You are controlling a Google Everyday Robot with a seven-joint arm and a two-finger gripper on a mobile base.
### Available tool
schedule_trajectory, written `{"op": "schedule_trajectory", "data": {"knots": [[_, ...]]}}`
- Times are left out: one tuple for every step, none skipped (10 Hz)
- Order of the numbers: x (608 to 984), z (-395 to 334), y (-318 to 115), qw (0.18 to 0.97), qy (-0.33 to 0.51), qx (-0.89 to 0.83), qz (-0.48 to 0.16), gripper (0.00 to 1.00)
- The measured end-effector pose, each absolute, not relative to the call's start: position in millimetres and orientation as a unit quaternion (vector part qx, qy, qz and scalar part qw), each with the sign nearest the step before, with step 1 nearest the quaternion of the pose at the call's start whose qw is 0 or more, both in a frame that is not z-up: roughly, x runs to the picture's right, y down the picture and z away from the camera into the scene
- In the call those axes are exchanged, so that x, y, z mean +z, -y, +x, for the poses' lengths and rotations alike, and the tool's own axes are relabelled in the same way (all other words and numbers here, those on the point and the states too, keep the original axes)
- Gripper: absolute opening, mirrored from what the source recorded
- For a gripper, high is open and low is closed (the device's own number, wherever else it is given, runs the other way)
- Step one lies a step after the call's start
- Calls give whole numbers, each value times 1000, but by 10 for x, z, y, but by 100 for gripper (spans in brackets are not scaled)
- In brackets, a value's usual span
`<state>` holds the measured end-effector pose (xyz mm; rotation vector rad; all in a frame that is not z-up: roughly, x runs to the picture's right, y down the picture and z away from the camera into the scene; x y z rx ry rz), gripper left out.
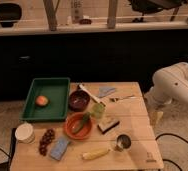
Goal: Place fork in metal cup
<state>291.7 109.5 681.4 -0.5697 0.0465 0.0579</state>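
The fork (122, 98) is slim and silvery and lies flat on the far right part of the wooden table (137, 150), its handle pointing right. The metal cup (121, 142) stands upright near the front right, shiny with a dark inside. My white arm (177, 87) reaches in from the right. My gripper (156, 118) hangs at the table's right edge, to the right of and a little nearer than the fork and well back from the cup. It is open and holds nothing.
A green tray (54, 87) holding an orange fruit (42, 100) sits at the left. Mid-table are a dark bowl (79, 100), a white-handled utensil (89, 93), a green cup (98, 110), an orange bowl (78, 126) and a black-and-white block (108, 125). Along the front are a paper cup (24, 132), grapes (46, 140), a blue sponge (60, 148) and a yellow item (95, 154).
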Motion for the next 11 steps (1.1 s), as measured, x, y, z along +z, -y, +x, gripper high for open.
{"op": "schedule_trajectory", "data": {"knots": [[6815,2915,-1095,959,-23,28,-281,84],[6815,2916,-1095,959,-23,28,-281,84],[6815,2916,-1095,959,-23,28,-281,84],[6814,2916,-1094,959,-23,28,-281,84],[6828,2920,-1098,959,-23,27,-280,81],[6918,2911,-1109,961,-25,16,-274,80],[6996,2884,-1126,962,-23,8,-272,80],[7057,2872,-1151,963,-24,2,-270,80],[7065,2882,-1154,963,-25,1,-269,80],[7089,2873,-1134,964,-24,-3,-266,80],[7151,2860,-1141,964,-21,-7,-265,80]]}}
